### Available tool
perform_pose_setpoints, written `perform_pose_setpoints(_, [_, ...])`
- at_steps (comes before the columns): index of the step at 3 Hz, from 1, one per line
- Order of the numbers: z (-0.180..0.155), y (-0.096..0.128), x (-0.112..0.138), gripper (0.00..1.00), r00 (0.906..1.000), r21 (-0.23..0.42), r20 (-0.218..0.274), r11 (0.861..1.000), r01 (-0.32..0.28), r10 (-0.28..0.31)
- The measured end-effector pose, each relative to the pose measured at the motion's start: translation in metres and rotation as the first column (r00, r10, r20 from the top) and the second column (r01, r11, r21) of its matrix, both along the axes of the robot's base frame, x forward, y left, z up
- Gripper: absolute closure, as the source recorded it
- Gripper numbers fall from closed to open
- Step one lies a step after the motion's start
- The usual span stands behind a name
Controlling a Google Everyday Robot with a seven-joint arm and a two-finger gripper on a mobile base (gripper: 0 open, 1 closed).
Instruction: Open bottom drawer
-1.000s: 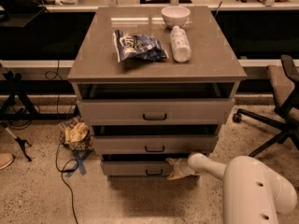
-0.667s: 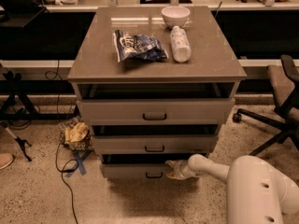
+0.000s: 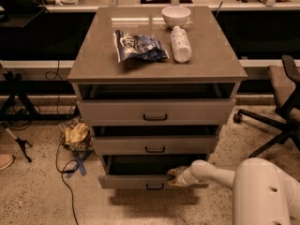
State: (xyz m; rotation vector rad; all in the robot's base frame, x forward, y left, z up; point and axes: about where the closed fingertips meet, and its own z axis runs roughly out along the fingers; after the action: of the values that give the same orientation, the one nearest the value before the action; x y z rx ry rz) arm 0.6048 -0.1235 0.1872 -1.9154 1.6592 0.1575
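While sitting lowest of three in the grey-taupe cabinet, just above the speckled floor, showing here as the bottom drawer: flat front, small dark bar handle at centre. Standing partly pulled out, jutting forward of the middle drawer above and leaving a dark gap behind the front. Appearing narrowest of the three from this high angle. Keeping its inside in shadow.

Reaching in low from the lower right with the white arm, stretching leftward and nearly level toward the drawer. Placing the gripper at the front's top edge, just right of the handle, at the mouth of the dark gap. Touching or clamping that edge: cannot tell, with the grip lost in shadow. Filling the lower right corner with the arm's bulky white housing.

Showing dark gaps as well above the top drawer and the middle drawer. Lying on the cabinet top: a crumpled bag, a bottle on its side just beside it, a white bowl upright behind the bottle. Sitting on the floor left of the cabinet: crumpled paper and a dark cable. Standing at right, near the cabinet: a chair.
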Motion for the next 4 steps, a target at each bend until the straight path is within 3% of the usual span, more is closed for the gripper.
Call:
perform_pose_setpoints(1, [-0.0001,0.0002,-0.0002,0.81,1.0000,0.000,0.000,1.000,0.000,0.000])
perform_pose_setpoints(4, [-0.0035,0.0049,-0.0033,0.11,1.0000,0.004,-0.007,1.000,-0.005,0.005])
